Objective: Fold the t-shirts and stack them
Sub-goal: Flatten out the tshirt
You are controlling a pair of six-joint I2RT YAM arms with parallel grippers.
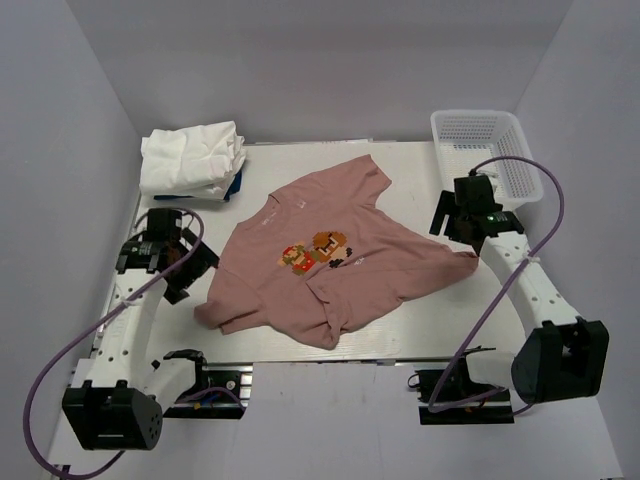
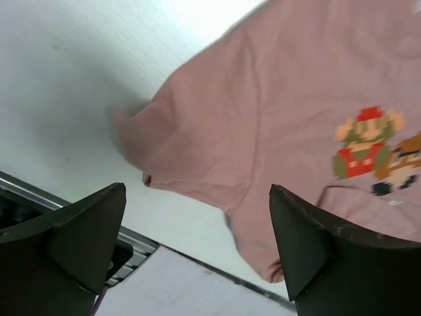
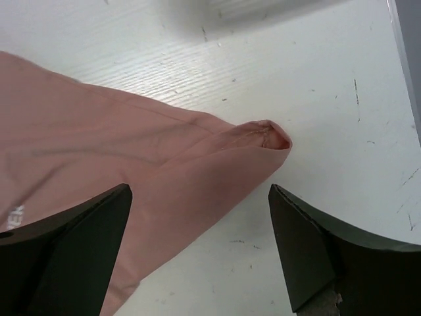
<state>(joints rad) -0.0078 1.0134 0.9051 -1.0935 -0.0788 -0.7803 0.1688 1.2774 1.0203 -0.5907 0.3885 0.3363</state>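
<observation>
A dusty pink t-shirt (image 1: pixel 330 255) with a small cartoon print lies rumpled and spread in the middle of the table, front side up. Folded white t-shirts (image 1: pixel 192 158) sit stacked at the back left. My left gripper (image 1: pixel 195 270) hovers open just left of the pink shirt's lower left corner. In the left wrist view that gripper (image 2: pixel 197 227) holds nothing, and the shirt (image 2: pixel 276 112) lies beyond its fingers. My right gripper (image 1: pixel 448 225) stands open by the shirt's right-hand hem corner. In the right wrist view the hem corner (image 3: pixel 263 138) lies loose ahead of the empty gripper (image 3: pixel 200 230).
A white mesh basket (image 1: pixel 490 150) stands at the back right corner. Something blue (image 1: pixel 236 185) peeks from under the white stack. The table's front edge and a metal rail (image 2: pixel 131 247) run close below the left gripper. Grey walls enclose the table.
</observation>
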